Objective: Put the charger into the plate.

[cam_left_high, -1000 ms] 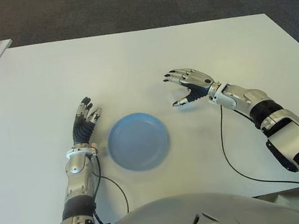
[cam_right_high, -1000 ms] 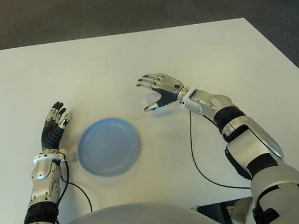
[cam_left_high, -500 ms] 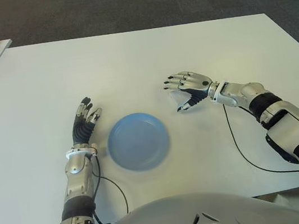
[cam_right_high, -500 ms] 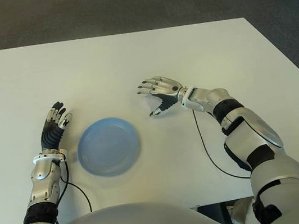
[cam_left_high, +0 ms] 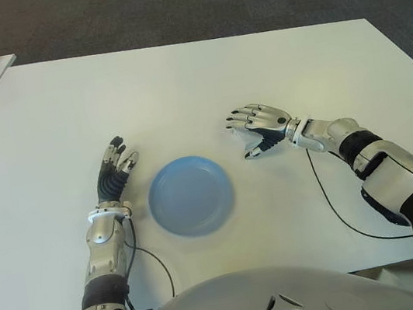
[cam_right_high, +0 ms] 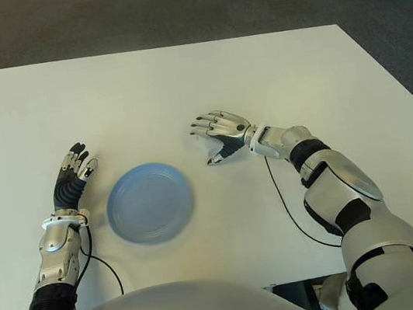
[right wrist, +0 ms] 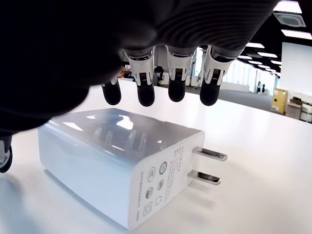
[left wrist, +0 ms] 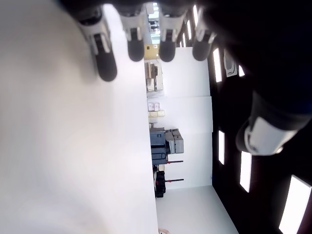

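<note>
The right hand [cam_left_high: 258,126] hovers palm-down over the white charger [right wrist: 117,165], fingers spread and grasping nothing; whether any fingertip touches it is hard to tell. The charger lies flat on the white table [cam_left_high: 179,81], just right of the blue plate [cam_left_high: 191,195], which sits near the front edge. The left hand [cam_left_high: 113,174] shows left of the plate, fingers extended and empty.

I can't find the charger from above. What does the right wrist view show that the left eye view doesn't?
Only the right wrist view shows the white charger lying on the table, prongs out, under the right hand's spread fingers. Only the left eye view shows the blue plate and the left hand beside it. Both show the right hand and the white table.
</note>
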You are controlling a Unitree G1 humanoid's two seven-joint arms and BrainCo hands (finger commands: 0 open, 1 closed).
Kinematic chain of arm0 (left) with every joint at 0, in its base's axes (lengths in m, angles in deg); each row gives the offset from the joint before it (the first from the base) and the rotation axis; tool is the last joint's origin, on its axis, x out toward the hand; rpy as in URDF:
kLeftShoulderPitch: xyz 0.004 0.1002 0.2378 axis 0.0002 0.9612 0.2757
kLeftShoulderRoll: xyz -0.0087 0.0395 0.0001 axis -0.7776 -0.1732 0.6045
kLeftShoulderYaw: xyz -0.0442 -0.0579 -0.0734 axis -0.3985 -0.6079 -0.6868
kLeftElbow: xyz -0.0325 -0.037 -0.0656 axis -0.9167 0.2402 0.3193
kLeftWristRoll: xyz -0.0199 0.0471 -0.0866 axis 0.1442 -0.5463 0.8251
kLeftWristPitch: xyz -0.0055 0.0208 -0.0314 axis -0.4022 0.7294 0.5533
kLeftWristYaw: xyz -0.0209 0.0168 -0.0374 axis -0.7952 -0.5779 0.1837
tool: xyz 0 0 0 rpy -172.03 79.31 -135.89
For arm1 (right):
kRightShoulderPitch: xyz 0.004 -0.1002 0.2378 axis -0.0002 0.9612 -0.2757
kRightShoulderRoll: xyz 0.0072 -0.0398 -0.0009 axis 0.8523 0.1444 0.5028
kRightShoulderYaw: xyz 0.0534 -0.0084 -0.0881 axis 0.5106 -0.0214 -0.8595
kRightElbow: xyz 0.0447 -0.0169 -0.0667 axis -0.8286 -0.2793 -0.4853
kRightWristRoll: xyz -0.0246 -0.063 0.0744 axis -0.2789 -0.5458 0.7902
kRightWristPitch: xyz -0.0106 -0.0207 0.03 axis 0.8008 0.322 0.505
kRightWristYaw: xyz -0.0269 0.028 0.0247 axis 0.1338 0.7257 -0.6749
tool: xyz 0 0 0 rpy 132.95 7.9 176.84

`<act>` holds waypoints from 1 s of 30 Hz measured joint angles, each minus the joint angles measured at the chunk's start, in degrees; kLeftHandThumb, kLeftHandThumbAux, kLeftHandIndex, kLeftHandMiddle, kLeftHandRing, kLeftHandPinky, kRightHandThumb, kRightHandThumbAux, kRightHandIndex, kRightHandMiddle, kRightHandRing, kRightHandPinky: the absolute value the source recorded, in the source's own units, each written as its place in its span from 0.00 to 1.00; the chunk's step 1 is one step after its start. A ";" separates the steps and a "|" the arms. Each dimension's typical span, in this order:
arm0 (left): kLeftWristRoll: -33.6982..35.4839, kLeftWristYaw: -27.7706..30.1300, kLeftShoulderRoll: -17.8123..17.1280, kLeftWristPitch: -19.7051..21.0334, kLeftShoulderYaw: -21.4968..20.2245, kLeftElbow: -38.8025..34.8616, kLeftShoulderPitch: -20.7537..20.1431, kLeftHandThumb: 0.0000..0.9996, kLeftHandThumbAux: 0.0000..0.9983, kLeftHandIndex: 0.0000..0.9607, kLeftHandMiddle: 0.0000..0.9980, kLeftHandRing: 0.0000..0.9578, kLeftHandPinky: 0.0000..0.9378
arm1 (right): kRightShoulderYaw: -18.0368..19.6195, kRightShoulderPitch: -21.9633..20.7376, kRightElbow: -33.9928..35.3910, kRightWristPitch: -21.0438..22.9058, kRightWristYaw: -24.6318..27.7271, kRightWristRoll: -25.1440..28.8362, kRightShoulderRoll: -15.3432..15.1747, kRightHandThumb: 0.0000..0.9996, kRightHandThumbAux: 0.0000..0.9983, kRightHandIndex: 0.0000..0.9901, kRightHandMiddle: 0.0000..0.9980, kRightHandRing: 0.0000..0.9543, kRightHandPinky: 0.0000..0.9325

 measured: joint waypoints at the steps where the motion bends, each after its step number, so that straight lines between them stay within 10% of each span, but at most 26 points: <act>1: 0.02 0.03 -0.10 0.00 -0.01 -0.07 0.10 0.00 0.57 0.00 0.06 0.04 0.04 | -0.34 -0.10 -0.17 0.15 -0.41 -0.05 0.13 0.18 0.33 0.00 0.00 0.00 0.00; 30: 1.15 1.75 -2.41 1.44 -0.46 -4.71 4.56 0.00 0.57 0.00 0.07 0.06 0.07 | -3.48 -0.75 -6.41 4.91 -9.74 -0.30 3.44 0.12 0.38 0.00 0.00 0.00 0.08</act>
